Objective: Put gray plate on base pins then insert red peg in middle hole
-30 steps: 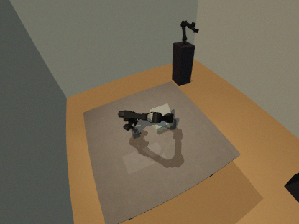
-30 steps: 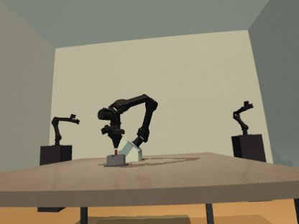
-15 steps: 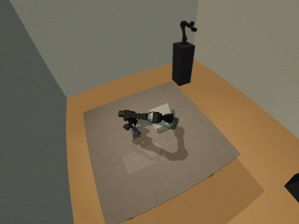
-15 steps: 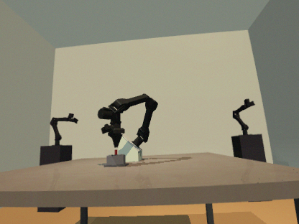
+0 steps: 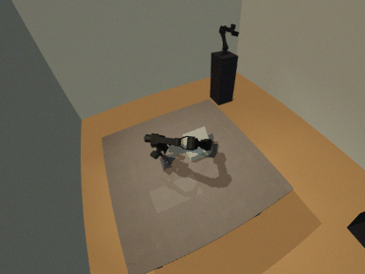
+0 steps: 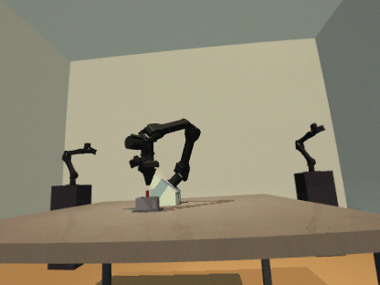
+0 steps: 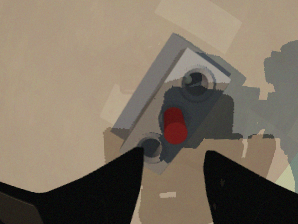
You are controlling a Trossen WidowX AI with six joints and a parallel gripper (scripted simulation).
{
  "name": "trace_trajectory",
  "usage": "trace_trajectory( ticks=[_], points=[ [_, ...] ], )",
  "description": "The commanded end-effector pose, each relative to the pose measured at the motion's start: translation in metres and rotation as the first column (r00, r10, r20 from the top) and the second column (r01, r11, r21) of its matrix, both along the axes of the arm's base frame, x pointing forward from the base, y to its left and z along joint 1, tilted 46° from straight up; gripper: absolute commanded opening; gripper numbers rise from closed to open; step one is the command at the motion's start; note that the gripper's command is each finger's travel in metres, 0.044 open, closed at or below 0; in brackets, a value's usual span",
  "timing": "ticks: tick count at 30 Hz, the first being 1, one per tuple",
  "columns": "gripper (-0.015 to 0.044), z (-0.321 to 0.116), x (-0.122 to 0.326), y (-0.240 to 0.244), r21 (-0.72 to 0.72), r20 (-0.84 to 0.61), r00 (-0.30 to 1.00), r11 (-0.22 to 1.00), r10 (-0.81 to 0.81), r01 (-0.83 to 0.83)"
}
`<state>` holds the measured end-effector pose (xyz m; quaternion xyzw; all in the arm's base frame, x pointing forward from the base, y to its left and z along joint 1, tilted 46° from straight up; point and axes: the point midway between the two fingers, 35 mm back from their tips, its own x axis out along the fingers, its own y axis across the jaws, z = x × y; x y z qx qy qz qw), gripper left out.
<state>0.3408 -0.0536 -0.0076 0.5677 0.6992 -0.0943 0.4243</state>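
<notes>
Noted in middle hole of gray plate (image 5: 167, 163) (image 6: 147, 204) (image 7: 209, 96): red peg (image 5: 164, 157) (image 6: 147, 194) (image 7: 175, 131), upright.
Seen at twelve o'clock from tool (image 5: 162, 154) (image 6: 147, 184) (image 7: 174, 157) in wrist view, just below tips in exterior; partly open, gripping nothing.

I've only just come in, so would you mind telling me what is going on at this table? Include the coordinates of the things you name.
A robot arm has its gripper (image 6: 148, 184) (image 7: 174, 157) open just above a gray plate (image 6: 147, 204) (image 7: 155, 107), holding nothing. The red peg (image 6: 147, 194) (image 7: 175, 127) stands in the plate's middle hole, its upper part sticking out. The plate seems to be on its base, so the job looks essentially done, though I cannot tell how fully the peg is seated.
</notes>
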Motion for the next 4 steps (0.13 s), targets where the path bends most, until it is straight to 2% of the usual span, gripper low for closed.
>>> trace_trajectory(
  ticks=[1,4],
  points=[
    [0.015,0.0026,0.0,-0.0026,-0.005,0.004,1.0,1.0,0.003,-0.003],
    [0.015,0.0044,-0.0001,-0.0035,-0.005,0.003,1.0,1.0,0.003,-0.003]
  ],
)
